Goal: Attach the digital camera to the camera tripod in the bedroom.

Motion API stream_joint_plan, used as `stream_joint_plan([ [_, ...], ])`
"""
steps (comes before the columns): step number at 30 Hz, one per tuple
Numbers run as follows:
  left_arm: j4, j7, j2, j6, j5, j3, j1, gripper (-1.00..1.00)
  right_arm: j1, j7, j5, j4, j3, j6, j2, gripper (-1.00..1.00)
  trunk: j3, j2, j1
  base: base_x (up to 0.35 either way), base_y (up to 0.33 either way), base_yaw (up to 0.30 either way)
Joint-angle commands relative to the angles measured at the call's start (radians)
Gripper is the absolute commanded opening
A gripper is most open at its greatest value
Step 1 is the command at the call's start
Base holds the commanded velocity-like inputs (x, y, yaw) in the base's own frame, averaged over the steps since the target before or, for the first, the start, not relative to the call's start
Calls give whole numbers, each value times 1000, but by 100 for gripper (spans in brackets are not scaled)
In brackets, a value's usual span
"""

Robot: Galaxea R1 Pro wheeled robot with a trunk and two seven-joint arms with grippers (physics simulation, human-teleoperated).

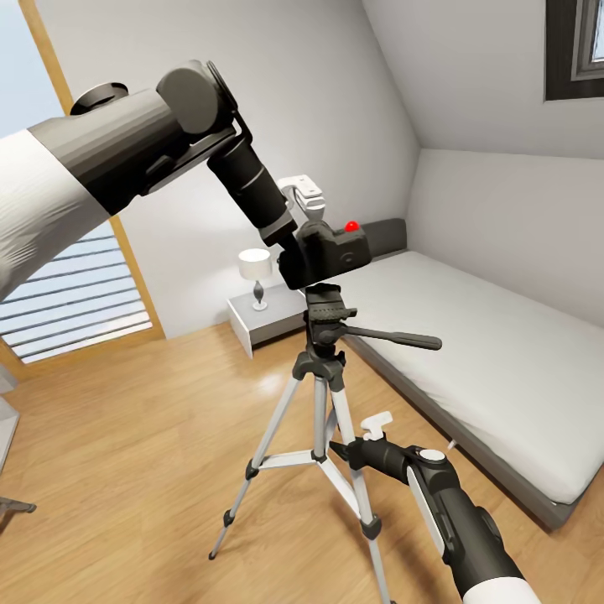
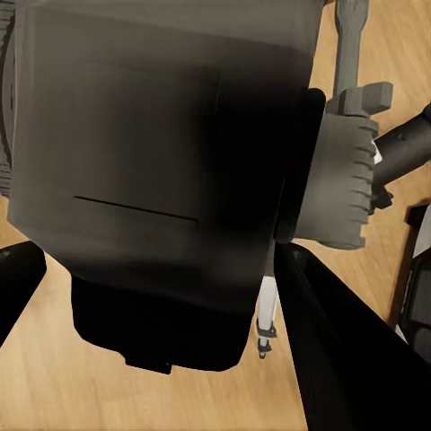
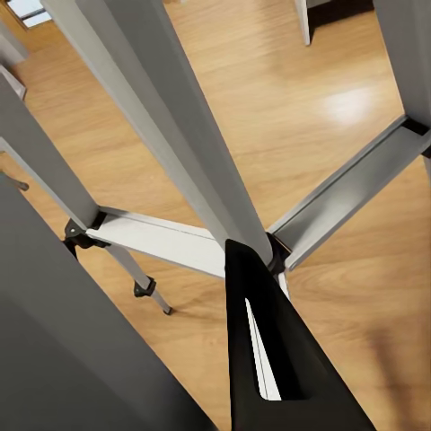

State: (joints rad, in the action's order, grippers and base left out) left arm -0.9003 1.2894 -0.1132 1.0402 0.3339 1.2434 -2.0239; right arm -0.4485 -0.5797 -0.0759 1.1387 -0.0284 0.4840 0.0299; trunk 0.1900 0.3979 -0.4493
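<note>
Mounting step, late stage. Digital camera [image 1: 329, 252] held in left claw [image 1: 304, 225], clenched on the body from above and behind; sitting right over the black pan head [image 1: 325, 312] of the camera tripod [image 1: 323, 403]. Bottom of camera looks touching or just above the head plate; cannot tell which from the head view. Red button [image 1: 351, 226] up, camera roughly level.

Left wrist view: dark camera body [image 2: 153, 197] blocks most of the frame, black claw fingers either side of it, wood floor [image 2: 54, 377] far below. No seat contact visible there.

Right claw [image 1: 362, 445] low down, in among the tripod legs near the centre brace; a silver leg [image 3: 153, 126] and brace [image 3: 350, 193] close up in the right wrist view, with a dark fingertip [image 3: 269, 359]. Grasping a leg or just beside it: cannot tell.

Tripod standing on the wood floor just beside the bed [image 1: 486, 352], nightstand with lamp [image 1: 255, 273] behind. Pan handle [image 1: 394, 337] sticking out toward the bed.

Next move, by judgement: small straight-down press to seat the camera base on the plate, keeping it level and centred, then release. Risk: side load tipping the tripod, hence the right arm probably bracing.

No brands, labels or readable writing anywhere.
</note>
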Motion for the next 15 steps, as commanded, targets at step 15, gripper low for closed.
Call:
stream_joint_plan([
  [15,-26,5,-9,4,6,5,-2,-100,-1,-6,-7,1,2,5,-1,-100,2,2,-1,0,0,0],
])
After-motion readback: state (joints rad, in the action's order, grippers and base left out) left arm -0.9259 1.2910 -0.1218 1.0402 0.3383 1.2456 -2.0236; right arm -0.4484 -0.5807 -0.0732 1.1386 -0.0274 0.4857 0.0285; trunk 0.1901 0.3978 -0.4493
